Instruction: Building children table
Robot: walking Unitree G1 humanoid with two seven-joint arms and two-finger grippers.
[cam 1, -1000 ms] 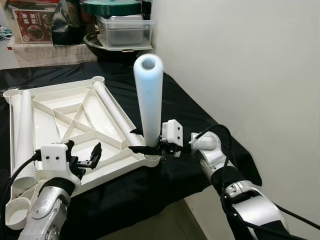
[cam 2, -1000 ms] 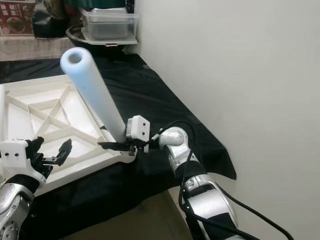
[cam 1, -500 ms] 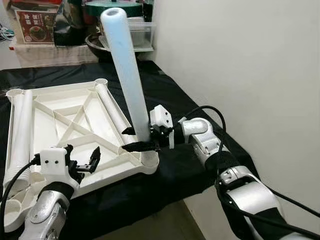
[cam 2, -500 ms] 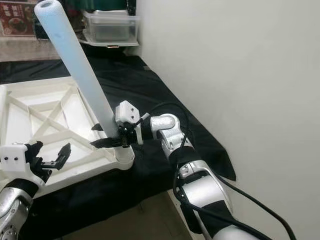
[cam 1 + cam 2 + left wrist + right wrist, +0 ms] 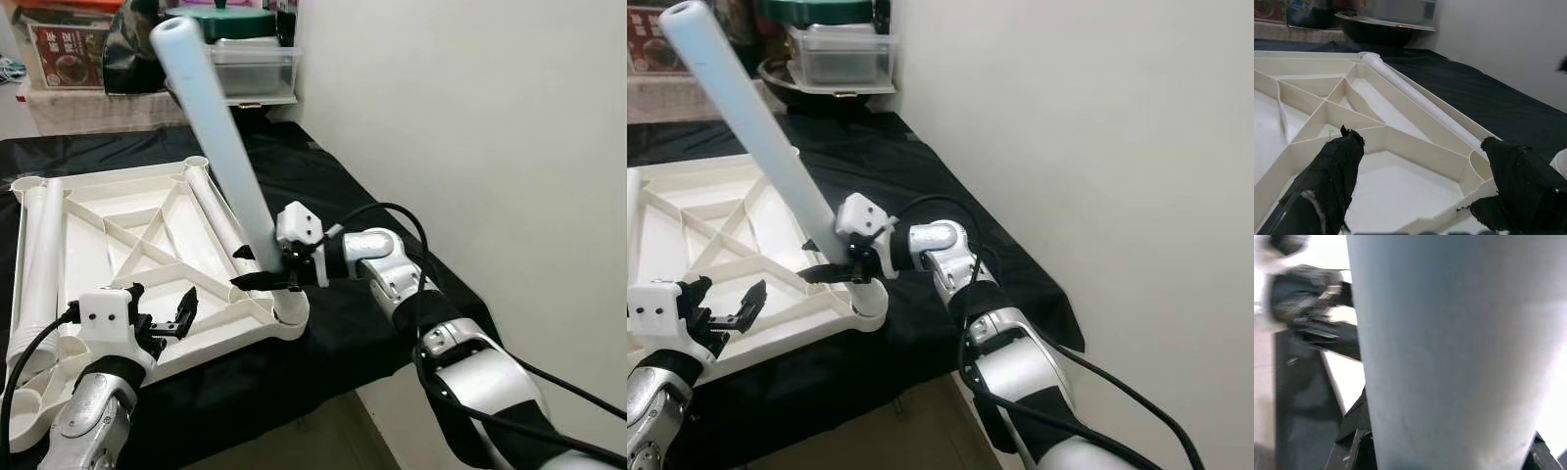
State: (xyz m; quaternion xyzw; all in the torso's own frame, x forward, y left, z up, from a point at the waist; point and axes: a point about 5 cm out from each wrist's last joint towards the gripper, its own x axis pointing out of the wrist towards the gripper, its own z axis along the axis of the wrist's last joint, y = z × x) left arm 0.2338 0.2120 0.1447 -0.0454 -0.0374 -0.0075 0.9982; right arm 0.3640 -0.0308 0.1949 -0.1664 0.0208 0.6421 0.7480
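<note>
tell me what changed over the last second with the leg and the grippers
The right gripper, still shut on the table leg, has swung its top over toward the robot's left, so the once upright leg now leans, foot at the corner socket. The left gripper stays open over the tabletop. The leg lying along the frame hasn't moved.

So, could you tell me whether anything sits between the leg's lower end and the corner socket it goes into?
Nothing visible does. The right gripper holds the tilted white table leg just above the corner socket of the upturned tabletop.
</note>
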